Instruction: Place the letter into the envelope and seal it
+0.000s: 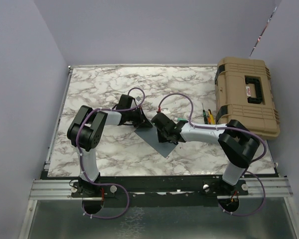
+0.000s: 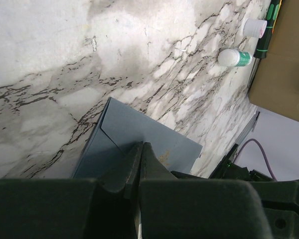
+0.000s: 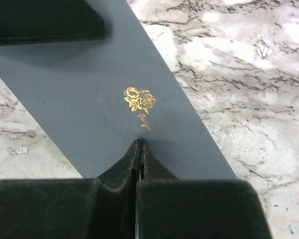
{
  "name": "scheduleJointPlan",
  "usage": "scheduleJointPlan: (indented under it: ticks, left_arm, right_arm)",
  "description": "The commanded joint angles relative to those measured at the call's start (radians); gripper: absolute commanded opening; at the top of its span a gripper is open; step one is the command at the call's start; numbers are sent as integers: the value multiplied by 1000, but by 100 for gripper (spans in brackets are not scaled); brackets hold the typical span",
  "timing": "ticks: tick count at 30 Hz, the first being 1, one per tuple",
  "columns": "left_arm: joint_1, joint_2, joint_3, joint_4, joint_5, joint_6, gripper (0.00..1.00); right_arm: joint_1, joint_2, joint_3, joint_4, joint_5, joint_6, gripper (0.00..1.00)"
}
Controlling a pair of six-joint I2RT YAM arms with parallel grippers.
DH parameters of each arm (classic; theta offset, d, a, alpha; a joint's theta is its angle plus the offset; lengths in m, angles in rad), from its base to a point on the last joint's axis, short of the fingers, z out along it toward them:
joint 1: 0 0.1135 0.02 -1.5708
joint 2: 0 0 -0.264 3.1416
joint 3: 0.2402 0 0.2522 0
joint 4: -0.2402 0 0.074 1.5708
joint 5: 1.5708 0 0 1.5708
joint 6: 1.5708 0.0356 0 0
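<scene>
The slate blue-grey envelope (image 1: pixel 155 141) lies flat on the marble table, turned diagonally. A gold rose emblem (image 3: pixel 138 98) is printed on its upper face. My left gripper (image 1: pixel 139 119) is shut, its tips resting on the envelope (image 2: pixel 139 124) near its far corner, beside a fold line. My right gripper (image 1: pixel 165 134) is also shut, and its tips press on the envelope (image 3: pixel 84 89) just below the emblem. The left gripper's fingers (image 3: pixel 45 20) show dark at the top left of the right wrist view. The letter is not visible in any view.
A tan hard case (image 1: pixel 246 94) stands at the table's right edge. Screwdrivers (image 1: pixel 207 115) lie just left of it. Two small white bottles (image 2: pixel 234 57) lie nearby on the marble. Purple walls close in the back and both sides.
</scene>
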Motion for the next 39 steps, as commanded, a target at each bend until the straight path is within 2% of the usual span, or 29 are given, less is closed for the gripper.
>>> scheduleJointPlan:
  ticks: [1, 8, 11, 14, 16, 19, 22, 28, 33, 39]
  left_arm:
    - [6, 83, -39, -154, -138, 65, 0]
    - [5, 78, -24, -169, -137, 73, 0]
    - [5, 79, -22, -177, -139, 79, 0]
    - [5, 82, -23, -177, -139, 79, 0]
    - [5, 80, -24, -177, -139, 80, 0]
    - [5, 79, -25, -177, -143, 85, 0]
    - [5, 85, -22, -177, -138, 82, 0]
    - [5, 92, -20, -177, -138, 80, 0]
    - [5, 96, -21, -177, -141, 75, 0]
    - [4, 94, -15, -182, -156, 71, 0]
  right_arm:
    - [-18, 19, -85, -249, 44, 16, 0]
    - [-26, -65, 9, -256, 54, -2, 2]
    - [-26, -73, 72, -196, 13, -47, 10]
    - [-30, -11, 153, -170, -3, -70, 20]
    - [-35, 53, 203, -162, -4, -76, 22]
    - [-45, 113, 260, -141, -10, -79, 21]
    - [-54, 157, 295, -133, -11, -79, 15]
    - [-60, 219, 308, -109, -52, -85, 10]
    - [-59, 238, 276, -116, -65, -90, 9]
    - [-50, 213, 176, -139, -83, -174, 9]
